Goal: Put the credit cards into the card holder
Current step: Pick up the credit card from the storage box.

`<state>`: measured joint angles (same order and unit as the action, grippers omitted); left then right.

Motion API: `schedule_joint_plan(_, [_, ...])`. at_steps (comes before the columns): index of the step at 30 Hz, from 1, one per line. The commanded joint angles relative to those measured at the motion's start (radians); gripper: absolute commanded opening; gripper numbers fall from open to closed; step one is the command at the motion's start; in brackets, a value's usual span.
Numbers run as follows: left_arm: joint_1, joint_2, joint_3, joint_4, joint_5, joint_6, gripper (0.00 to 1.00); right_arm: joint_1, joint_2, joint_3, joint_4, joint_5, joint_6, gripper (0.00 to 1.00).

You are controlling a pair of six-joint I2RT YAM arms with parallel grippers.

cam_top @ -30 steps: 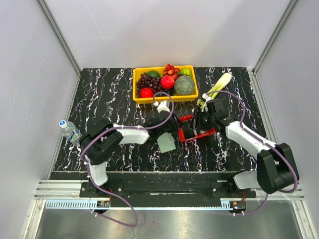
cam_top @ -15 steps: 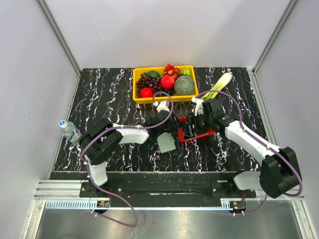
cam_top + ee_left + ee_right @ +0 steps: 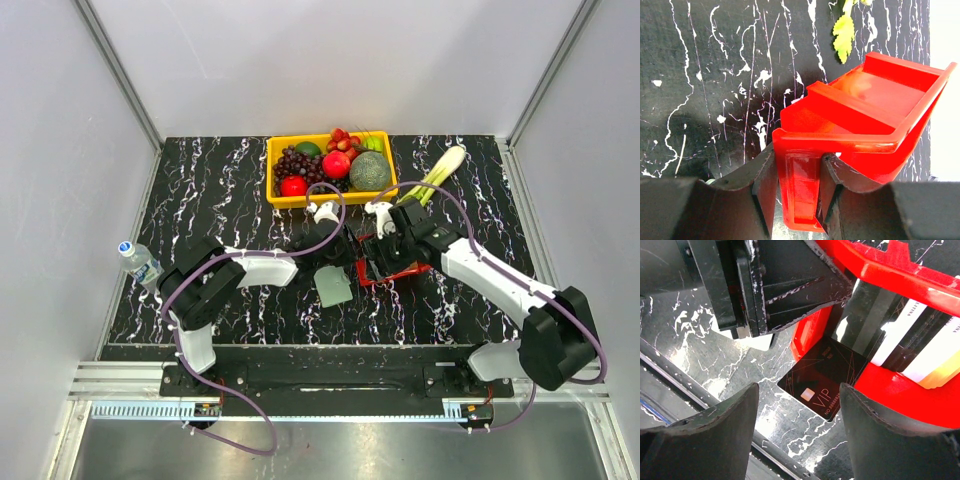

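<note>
Basket wall (image 3: 799, 192) pinched by left end effector (image 3: 797, 161) — cards (image 3: 896, 337) inside.

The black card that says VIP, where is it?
In the right wrist view, the black VIP card sticks out over the edge of the red basket, between the right gripper's open fingers.

A black worktop (image 3: 220, 190) veined with white fills the middle. Pale grey walls (image 3: 330, 60) close it in at 9, 12 and 3 o'clock, with aluminium struts (image 3: 120, 75) in the far corners. A silver rail (image 3: 110, 385) lies at 6 o'clock. The light is soft and even.
</note>
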<state>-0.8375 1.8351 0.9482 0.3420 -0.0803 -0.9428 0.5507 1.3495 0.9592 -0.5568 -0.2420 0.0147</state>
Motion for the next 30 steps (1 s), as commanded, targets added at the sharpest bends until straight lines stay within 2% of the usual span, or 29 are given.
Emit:
schedule_joint_plan(1, [0.005,-0.048,0.041,0.018,0.031,0.013,0.0,0.035,0.017,0.047,-0.022,0.047,-0.053,0.71])
schedule_joint_plan(11, [0.008,-0.053,0.037,0.026,0.039,0.009,0.0,0.069,0.088,0.041,-0.009,0.148,-0.041,0.71])
schedule_joint_plan(18, [0.008,-0.051,0.034,0.031,0.042,0.01,0.0,0.069,0.094,0.044,0.004,0.162,-0.032,0.63])
schedule_joint_plan(24, [0.008,-0.048,0.034,0.032,0.047,0.009,0.0,0.069,0.1,0.046,0.023,0.101,0.033,0.48])
schedule_joint_plan(30, [0.009,-0.053,0.029,0.029,0.045,0.01,0.0,0.066,0.109,0.047,0.023,0.119,0.085,0.26])
